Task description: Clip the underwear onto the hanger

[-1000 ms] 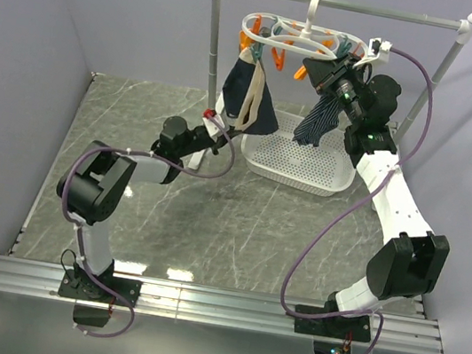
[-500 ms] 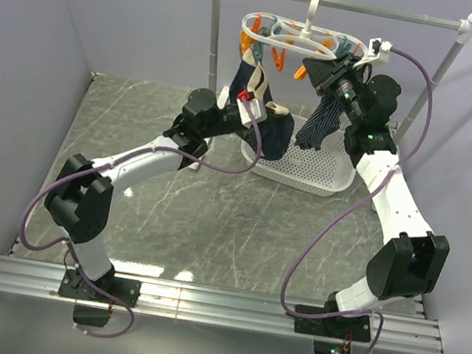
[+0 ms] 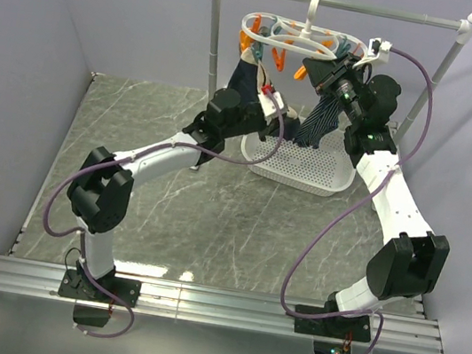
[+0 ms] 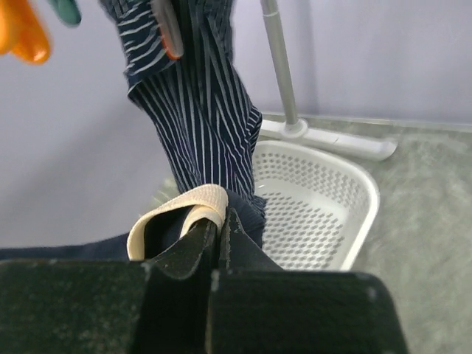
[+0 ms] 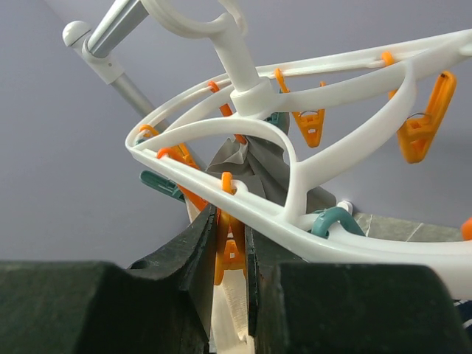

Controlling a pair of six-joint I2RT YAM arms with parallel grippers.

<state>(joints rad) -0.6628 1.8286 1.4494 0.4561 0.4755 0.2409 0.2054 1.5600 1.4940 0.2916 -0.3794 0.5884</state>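
Note:
The white round hanger (image 3: 298, 39) hangs by its hook from the rail, and also shows in the right wrist view (image 5: 310, 140). The navy underwear (image 3: 245, 75) hangs from a pin at its left side. My left gripper (image 3: 274, 107) is shut on the beige waistband (image 4: 177, 214) of the underwear, its tips (image 4: 220, 221) pinching a fold, raised below the hanger. My right gripper (image 3: 314, 71) is shut on an orange clothespin (image 5: 232, 247) under the hanger's ring, squeezing it from both sides (image 5: 230, 221). A strip of beige waistband (image 5: 234, 302) shows just beneath that pin.
A navy pinstriped cloth (image 3: 316, 122) hangs from the hanger's right side, close ahead of my left gripper (image 4: 199, 96). A grey sock (image 5: 251, 166) hangs behind the ring. A white perforated basket (image 3: 301, 165) stands below. The grey rail stand's post (image 3: 211, 38) is at left.
My left arm has swung right and up, carrying the underwear's free waistband corner toward the hanger. My right gripper has stayed on the clothespin.

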